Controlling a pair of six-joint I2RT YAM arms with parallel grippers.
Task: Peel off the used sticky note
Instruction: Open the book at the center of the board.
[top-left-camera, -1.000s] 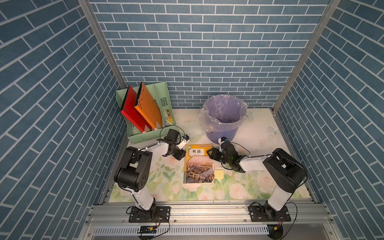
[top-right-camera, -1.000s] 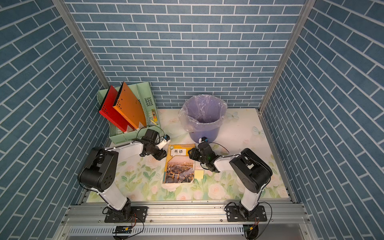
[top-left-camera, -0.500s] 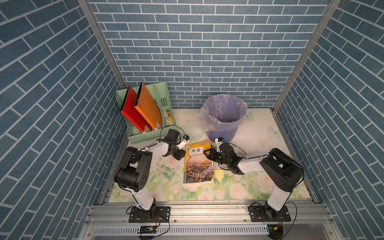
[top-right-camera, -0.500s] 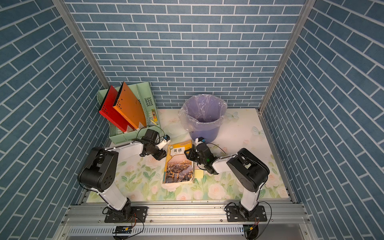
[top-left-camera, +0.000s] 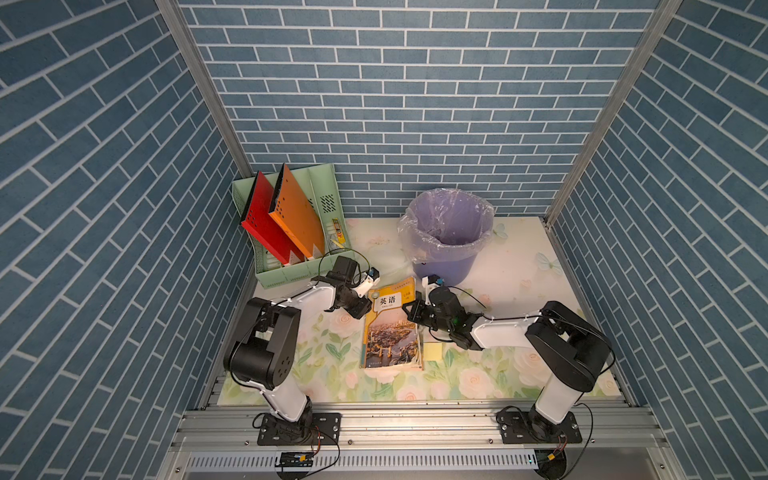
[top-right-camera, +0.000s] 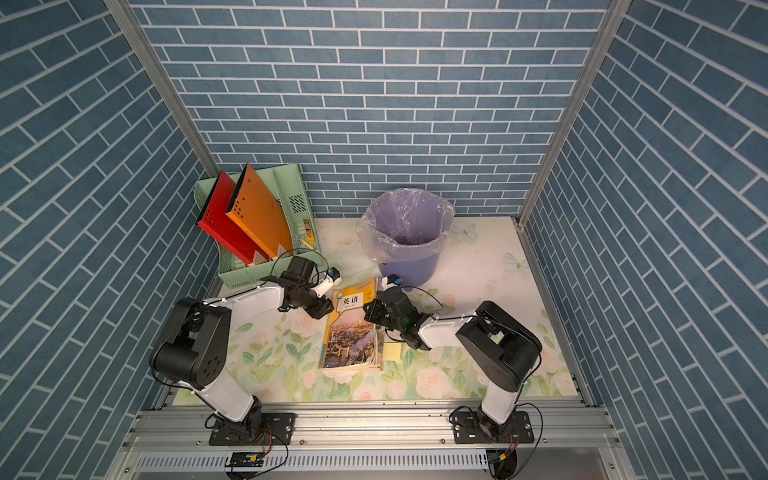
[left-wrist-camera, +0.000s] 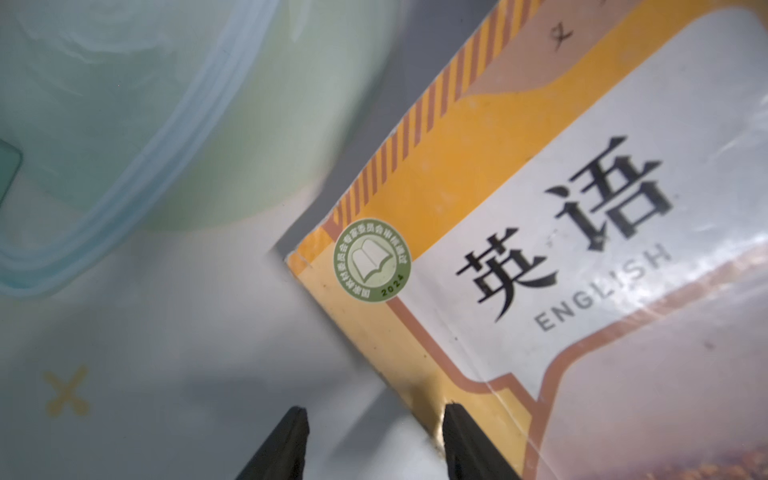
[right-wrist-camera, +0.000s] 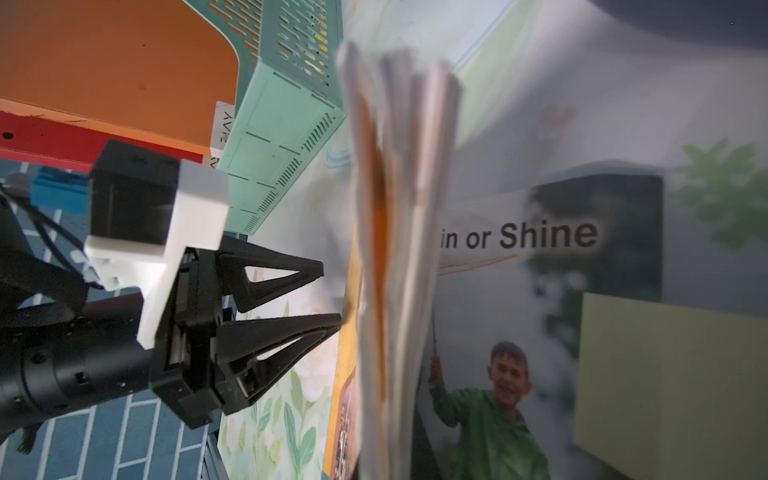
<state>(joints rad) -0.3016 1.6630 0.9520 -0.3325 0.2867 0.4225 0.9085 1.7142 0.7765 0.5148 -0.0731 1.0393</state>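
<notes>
Right claw (top-left-camera: 409, 311) was pressed together at fore-edge of English textbook (top-left-camera: 392, 332), pages fanned up. Left claw (left-wrist-camera: 374, 417) was spread, one tip on the spine. Sticky note (top-left-camera: 432, 351) sat on an inner page, overhanging the fore-edge. Best bet was a firm spine pin and a slow page turn

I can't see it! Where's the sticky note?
In both top views, the sticky note pokes out from the book's edge, on the right arm's side.
</notes>
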